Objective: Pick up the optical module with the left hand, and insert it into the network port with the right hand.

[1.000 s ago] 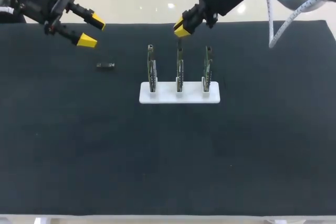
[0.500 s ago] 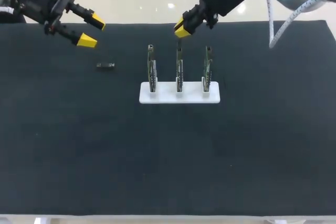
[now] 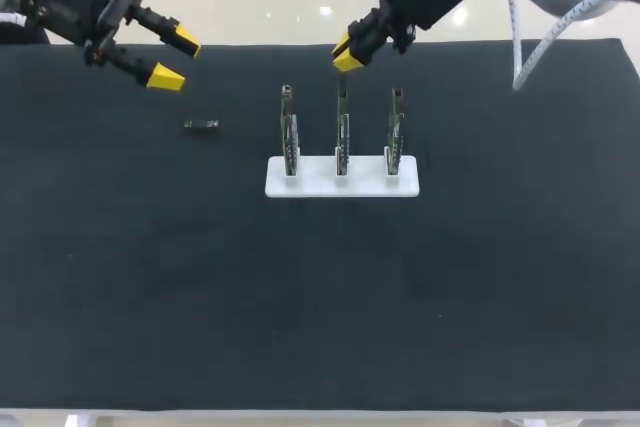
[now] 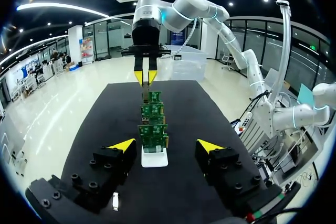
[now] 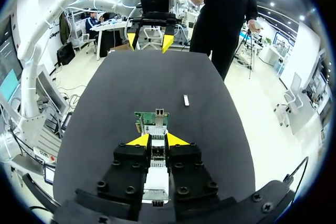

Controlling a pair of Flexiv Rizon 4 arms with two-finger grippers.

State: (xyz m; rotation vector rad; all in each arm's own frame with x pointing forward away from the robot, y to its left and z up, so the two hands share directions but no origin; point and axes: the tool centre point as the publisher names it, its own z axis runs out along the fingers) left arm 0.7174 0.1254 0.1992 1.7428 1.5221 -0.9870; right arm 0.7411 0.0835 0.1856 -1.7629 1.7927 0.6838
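Observation:
A small dark optical module [image 3: 201, 125] lies flat on the black mat, also seen in the right wrist view [image 5: 185, 100]. My left gripper [image 3: 175, 59] hangs open above and just behind it, with nothing between its fingers [image 4: 165, 144]. Three green boards with network ports stand upright in a white holder [image 3: 342, 179]. My right gripper [image 3: 347, 55] hovers just over the middle board [image 3: 342, 132]. Its fingers stand close together on a narrow dark-grey module [image 5: 157, 151]. Ahead of that gripper [image 5: 157, 140] stands the left board [image 5: 153, 121], its port at the top.
The black mat [image 3: 320, 297] covers the whole table. The left wrist looks along the row of boards [image 4: 152, 136] to my right gripper [image 4: 145, 77] at the far end. A person stands beyond the left table edge and does not reach over it.
My right gripper has stayed still above the middle board. The left arm and the module on the mat have not moved.

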